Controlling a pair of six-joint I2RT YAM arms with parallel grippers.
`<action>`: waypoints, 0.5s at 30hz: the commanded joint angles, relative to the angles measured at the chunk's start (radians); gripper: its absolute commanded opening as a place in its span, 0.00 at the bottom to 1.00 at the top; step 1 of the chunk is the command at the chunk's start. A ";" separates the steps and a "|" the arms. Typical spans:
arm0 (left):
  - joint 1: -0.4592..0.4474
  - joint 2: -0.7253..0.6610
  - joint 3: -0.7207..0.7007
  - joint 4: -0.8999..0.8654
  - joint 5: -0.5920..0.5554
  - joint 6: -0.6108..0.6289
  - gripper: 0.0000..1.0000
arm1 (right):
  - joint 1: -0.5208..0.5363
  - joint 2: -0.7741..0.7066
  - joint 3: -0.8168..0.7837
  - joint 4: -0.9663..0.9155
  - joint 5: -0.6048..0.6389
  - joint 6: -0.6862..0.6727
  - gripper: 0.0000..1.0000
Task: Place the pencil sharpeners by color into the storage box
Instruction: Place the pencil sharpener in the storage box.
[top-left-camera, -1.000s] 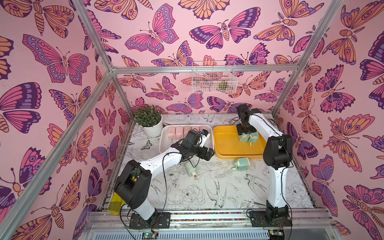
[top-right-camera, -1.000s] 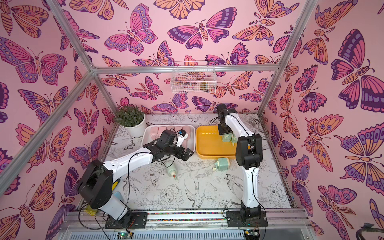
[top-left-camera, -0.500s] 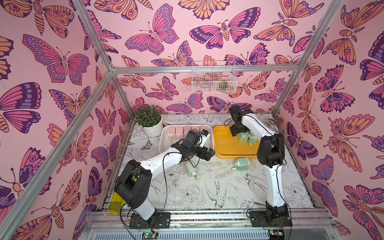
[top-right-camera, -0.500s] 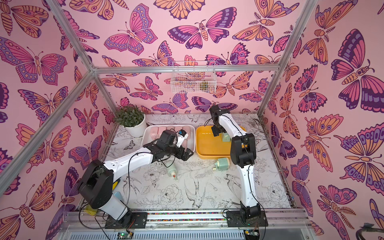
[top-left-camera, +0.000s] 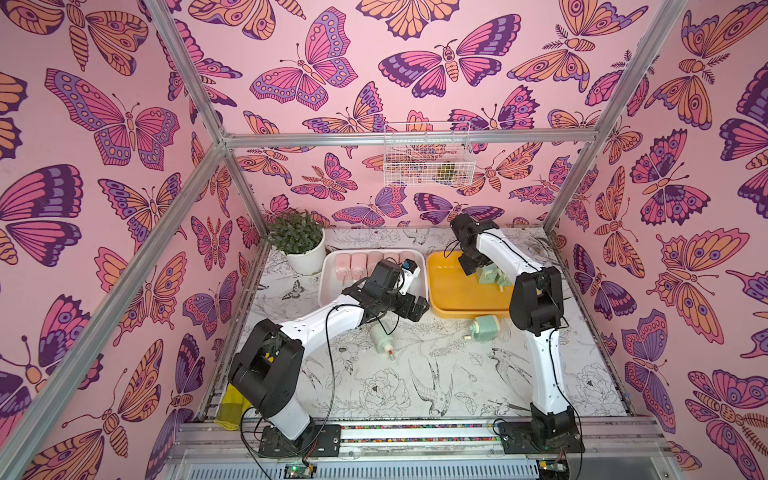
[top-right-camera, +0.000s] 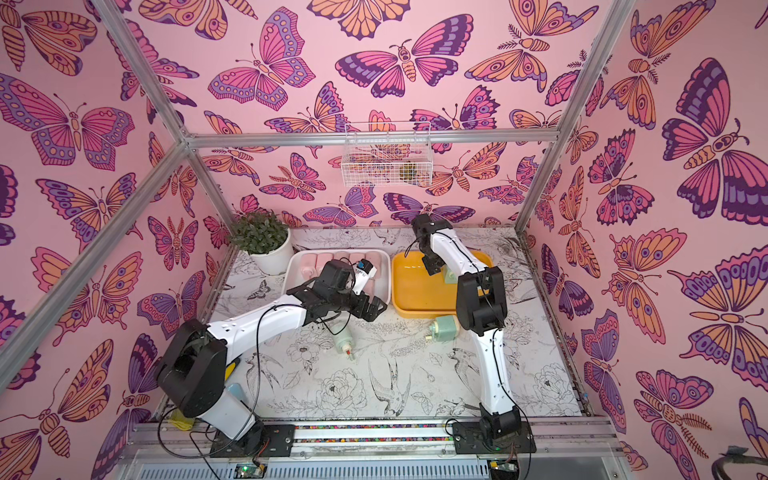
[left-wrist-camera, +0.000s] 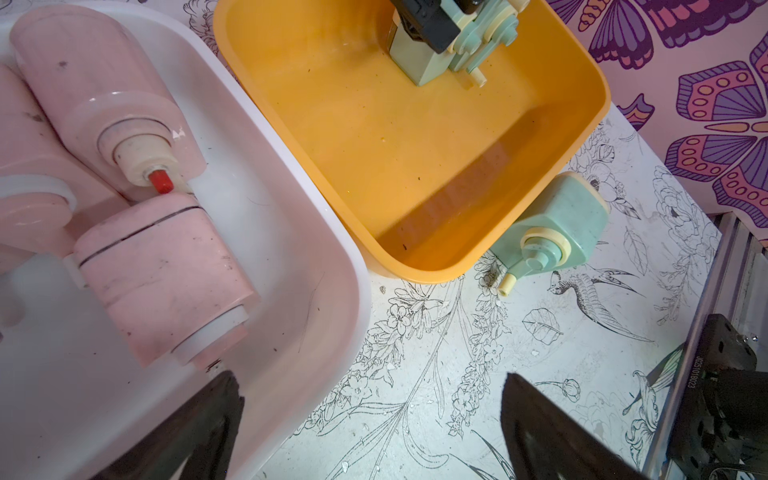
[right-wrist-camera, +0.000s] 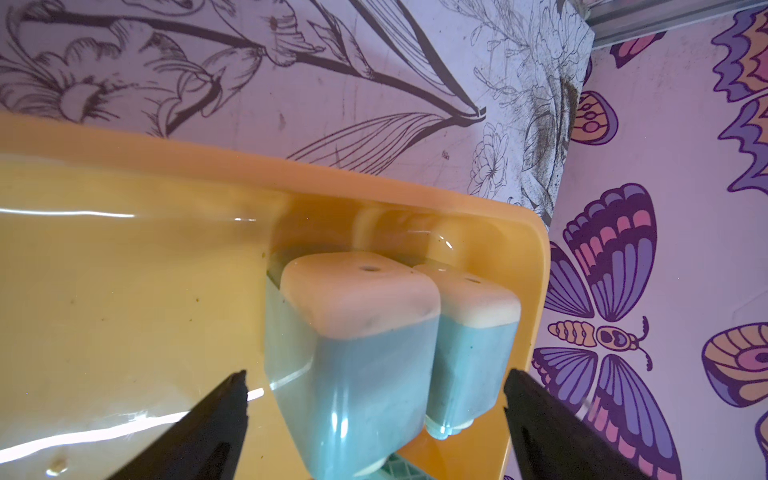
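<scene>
Black right gripper (right-wrist-camera: 374, 374) spread wide, nothing pinched, two mint sharpeners (right-wrist-camera: 353, 353) stood between its tips in the yellow tray (right-wrist-camera: 374, 183) corner, left gripper (left-wrist-camera: 370, 376) spread too, pink sharpeners (left-wrist-camera: 162, 282) laid in the white tray (left-wrist-camera: 299, 232) beside it, loose mint sharpener (left-wrist-camera: 557, 232) seen further out on the table (left-wrist-camera: 436, 353)

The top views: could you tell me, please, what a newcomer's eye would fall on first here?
The pink butterfly wallpaper on the walls strikes first. At the back of the table sit a white tray holding pink sharpeners and, beside it, a yellow tray with two mint sharpeners. Two loose mint sharpeners lie on the table in front of the trays.
</scene>
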 joint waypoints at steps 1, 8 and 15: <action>-0.003 0.017 -0.006 0.005 0.009 0.011 1.00 | 0.021 0.044 0.025 -0.006 0.053 -0.015 0.99; -0.003 0.020 -0.012 0.006 0.005 0.016 1.00 | 0.026 0.071 0.035 0.033 0.142 0.002 0.99; -0.003 0.028 -0.012 0.005 0.003 0.023 1.00 | 0.026 0.086 0.032 0.035 0.210 -0.004 0.99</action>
